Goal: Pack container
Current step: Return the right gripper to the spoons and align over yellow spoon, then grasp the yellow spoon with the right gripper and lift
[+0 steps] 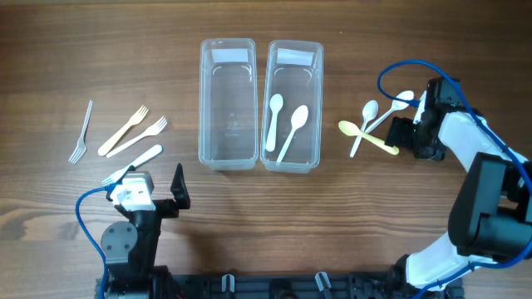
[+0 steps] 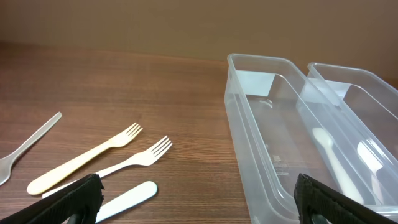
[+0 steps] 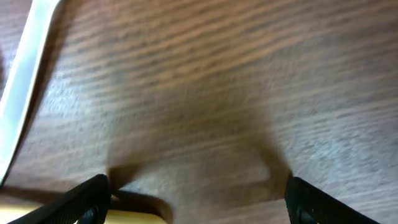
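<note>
Two clear containers stand side by side. The left container (image 1: 226, 104) (image 2: 267, 143) is empty. The right container (image 1: 293, 104) (image 2: 364, 118) holds two white spoons (image 1: 284, 126). A yellow spoon (image 1: 366, 137) and two white spoons (image 1: 367, 123) lie right of the containers. My right gripper (image 1: 398, 137) (image 3: 196, 199) is open and low over the table. The yellow spoon's handle end (image 3: 130, 218) is by its left finger. A white spoon handle (image 3: 25, 81) lies beside it. My left gripper (image 1: 160, 189) (image 2: 198, 205) is open and empty near the forks.
Several forks lie left of the containers: a clear fork (image 1: 81, 133) (image 2: 31, 143), two cream forks (image 1: 125, 131) (image 2: 87, 158), and a white fork (image 1: 133, 164) whose handle (image 2: 127, 199) is just ahead of the left gripper. Blue cables run along both arms.
</note>
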`<state>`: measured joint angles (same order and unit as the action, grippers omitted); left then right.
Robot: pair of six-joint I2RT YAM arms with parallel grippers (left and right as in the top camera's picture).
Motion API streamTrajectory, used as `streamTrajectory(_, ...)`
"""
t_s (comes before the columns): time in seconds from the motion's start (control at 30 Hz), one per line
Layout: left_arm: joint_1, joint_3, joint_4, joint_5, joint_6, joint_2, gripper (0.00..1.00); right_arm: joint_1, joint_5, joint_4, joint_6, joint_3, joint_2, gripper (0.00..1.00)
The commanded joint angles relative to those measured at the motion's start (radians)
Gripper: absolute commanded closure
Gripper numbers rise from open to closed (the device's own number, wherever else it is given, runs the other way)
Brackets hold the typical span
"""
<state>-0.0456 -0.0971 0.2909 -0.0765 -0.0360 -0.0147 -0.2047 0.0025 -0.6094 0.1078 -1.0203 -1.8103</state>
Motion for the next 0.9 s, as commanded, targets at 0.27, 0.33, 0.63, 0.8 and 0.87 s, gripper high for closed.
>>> streamTrajectory(0.27, 0.005, 0.008, -0.003, -0.008, 0.002, 0.008, 0.0, 0.005, -0.159, -0.12, 0.034, 0.045, 0.119, 0.1)
streamTrajectory(0.33, 0.005, 0.008, -0.003, -0.008, 0.002, 0.008, 0.0, 0.005, -0.158, -0.135, 0.034, 0.045, 0.137, 0.1)
streamTrajectory(0.63, 0.005, 0.008, -0.003, -0.009, 0.002, 0.008, 0.0, 0.005, -0.356, -0.069, -0.191, 0.045, 0.237, 0.11)
streamTrajectory(0.8, 0.005, 0.008, -0.003, -0.008, 0.002, 0.008, 0.0, 0.008, -0.487, 0.001, -0.407, 0.045, 0.224, 0.21)
streamTrajectory(0.87, 0.005, 0.008, -0.003, -0.008, 0.002, 0.008, 0.0, 0.019, -0.498, 0.031, -0.484, 0.045, 0.222, 0.21)
